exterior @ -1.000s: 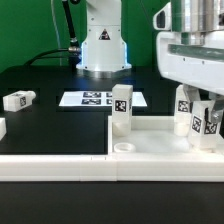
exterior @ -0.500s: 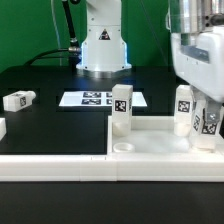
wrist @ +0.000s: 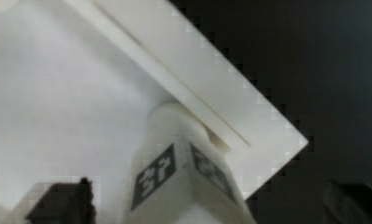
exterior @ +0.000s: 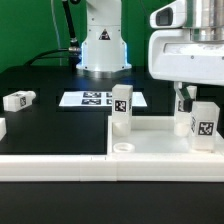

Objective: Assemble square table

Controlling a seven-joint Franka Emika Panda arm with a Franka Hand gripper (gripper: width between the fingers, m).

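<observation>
The white square table top point(exterior: 160, 143) lies at the exterior view's right, with a round hole point(exterior: 124, 146) in its near corner. One tagged white leg point(exterior: 121, 108) stands upright on its left rim. Another leg point(exterior: 204, 124) stands upright at the right, with a third point(exterior: 184, 122) partly hidden beside it. My gripper point(exterior: 197, 100) hangs over the right leg. In the wrist view the leg point(wrist: 174, 170) stands on the top's corner point(wrist: 254, 140), between my dark fingers point(wrist: 62, 203). Both fingers stand clear of the leg, so the gripper point(wrist: 204, 205) is open.
The marker board point(exterior: 98, 98) lies on the black table before the robot base point(exterior: 103, 45). A loose leg point(exterior: 18, 99) lies at the left, and another white piece point(exterior: 2, 128) shows at the left edge. A long white bar point(exterior: 55, 166) runs along the front.
My hand has turned about its vertical axis and opened above the right leg. That leg's tag face now points more squarely at the exterior camera.
</observation>
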